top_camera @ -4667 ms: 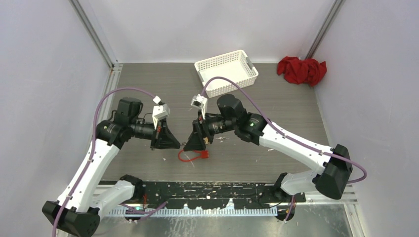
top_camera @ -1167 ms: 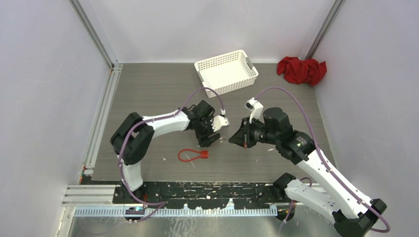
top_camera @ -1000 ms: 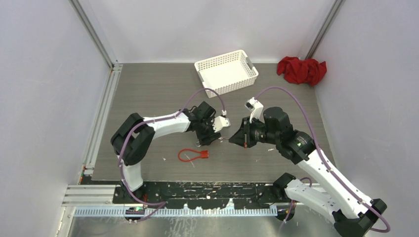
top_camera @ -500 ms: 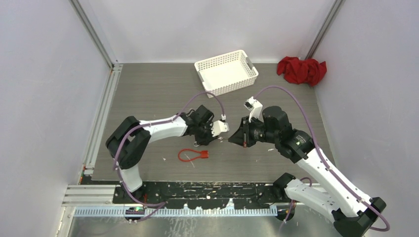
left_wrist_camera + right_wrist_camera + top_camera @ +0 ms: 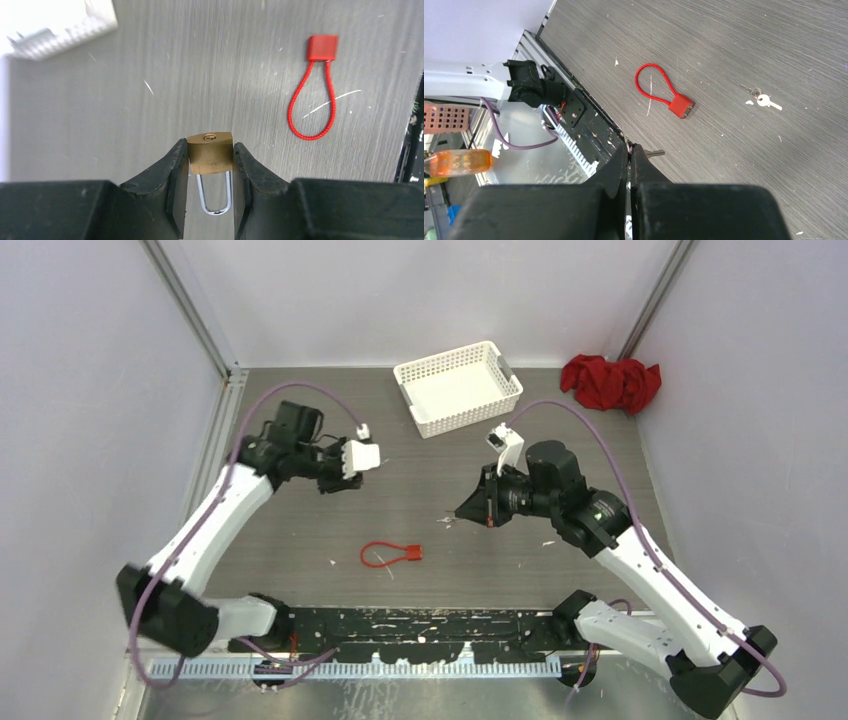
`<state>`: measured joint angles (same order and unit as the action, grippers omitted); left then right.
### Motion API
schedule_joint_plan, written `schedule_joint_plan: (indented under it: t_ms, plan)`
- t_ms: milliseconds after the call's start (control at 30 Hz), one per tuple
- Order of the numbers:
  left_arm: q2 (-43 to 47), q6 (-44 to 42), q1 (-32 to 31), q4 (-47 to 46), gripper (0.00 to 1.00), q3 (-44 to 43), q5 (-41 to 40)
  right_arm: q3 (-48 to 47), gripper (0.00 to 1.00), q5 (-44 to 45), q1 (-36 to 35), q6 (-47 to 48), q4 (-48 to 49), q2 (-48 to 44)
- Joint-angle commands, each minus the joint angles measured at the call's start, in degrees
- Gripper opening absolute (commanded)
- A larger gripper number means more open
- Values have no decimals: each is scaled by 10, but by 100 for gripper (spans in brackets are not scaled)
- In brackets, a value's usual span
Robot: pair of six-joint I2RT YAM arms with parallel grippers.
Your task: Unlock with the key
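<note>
Left gripper (image 5: 210,146) jaws are clamped on the brass padlock (image 5: 210,156), held above the table (image 5: 300,410), shackle toward the wrist. Right gripper (image 5: 630,150) jaws are pressed together on a key (image 5: 655,153), tip protruding. Basket (image 5: 458,386) at rear. Red cloth (image 5: 610,382) in far right corner. Cable lock (image 5: 392,554) front centre, loose keys (image 5: 764,101) nearby.

Top cam sits high behind the arm bases, looking down on the whole table (image 5: 420,470). Left wrist cam stares down at a slant past the left gripper (image 5: 210,150), well above the surface. Right wrist cam looks down at a slant toward the black rail (image 5: 574,112). All three catch the red cable lock (image 5: 392,554).
</note>
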<state>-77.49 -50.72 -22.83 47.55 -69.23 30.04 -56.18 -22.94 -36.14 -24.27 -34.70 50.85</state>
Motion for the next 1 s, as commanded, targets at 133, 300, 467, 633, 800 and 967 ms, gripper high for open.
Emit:
schedule_joint_plan:
  t_ms: [133, 300, 467, 633, 800, 967]
  plan:
    - [247, -253, 3, 16, 0, 55, 294, -42, 1, -42, 5, 37, 33, 37]
    - [311, -320, 2, 25, 0, 71, 367, -40, 1, -59, 6, 55, 33, 30]
    - [345, -369, -4, 11, 0, 92, 405, -34, 1, -82, 8, 68, 41, 33]
    - [324, -376, -6, 13, 0, 81, 403, -34, 1, -108, 9, 75, 60, 47]
    - [304, -393, -6, 7, 0, 83, 405, -42, 1, -120, 9, 75, 73, 54]
    - [289, -421, -7, -8, 0, 88, 404, -61, 1, -132, 9, 84, 65, 62]
